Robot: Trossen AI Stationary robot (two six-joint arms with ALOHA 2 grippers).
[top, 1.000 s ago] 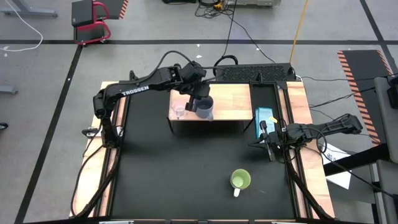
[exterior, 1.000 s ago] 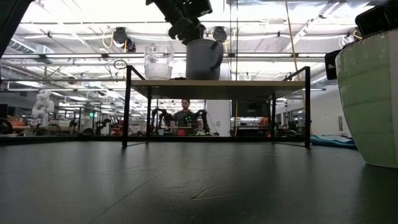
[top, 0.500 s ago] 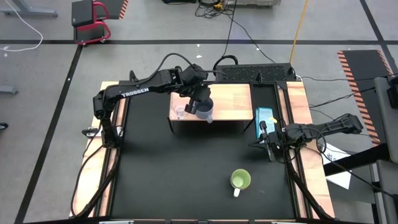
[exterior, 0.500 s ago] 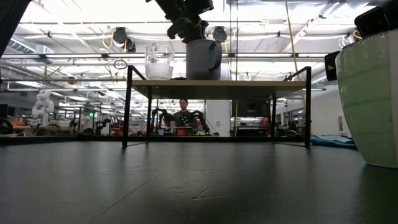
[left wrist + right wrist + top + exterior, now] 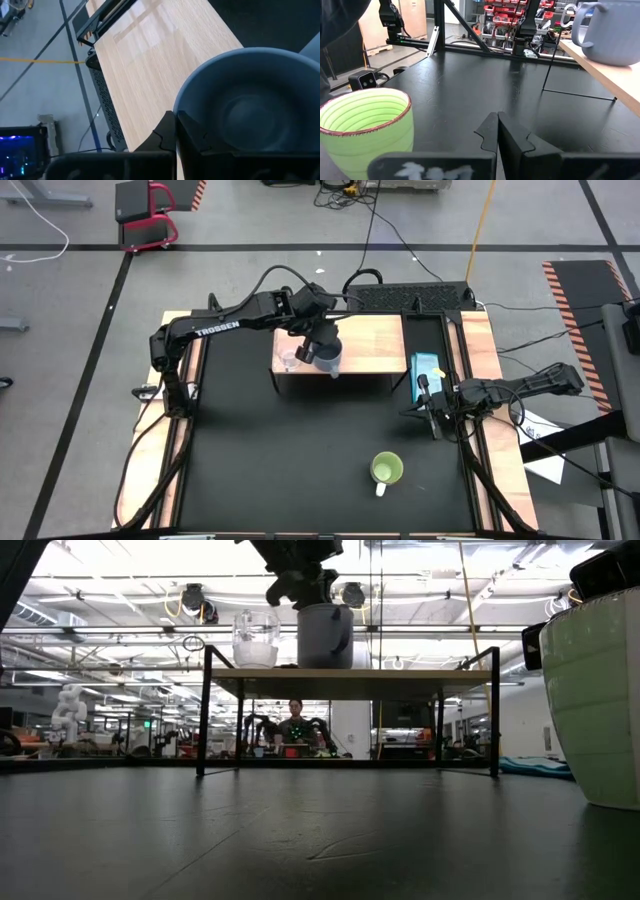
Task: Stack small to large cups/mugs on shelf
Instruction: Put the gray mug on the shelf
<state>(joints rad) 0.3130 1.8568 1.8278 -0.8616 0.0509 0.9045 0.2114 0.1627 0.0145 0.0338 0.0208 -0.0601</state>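
Black matte table (image 5: 300, 450) with light-wood side strips, in an open workshop with a taped grey floor. Wooden shelf (image 5: 375, 340) on a thin black frame carries a clear glass cup (image 5: 289, 360) beside a smooth grey-blue mug (image 5: 329, 358), its rim clamped by the left gripper (image 5: 322, 345). Ribbed lime-green mug (image 5: 386, 470) stands on the table. Right gripper (image 5: 431, 420) closed, empty, at the table's right edge.

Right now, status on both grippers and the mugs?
Left gripper shut on grey-blue mug, on shelf beside glass cup. Right gripper shut, idle at table's right. Green mug unshelved. Nothing blocking.
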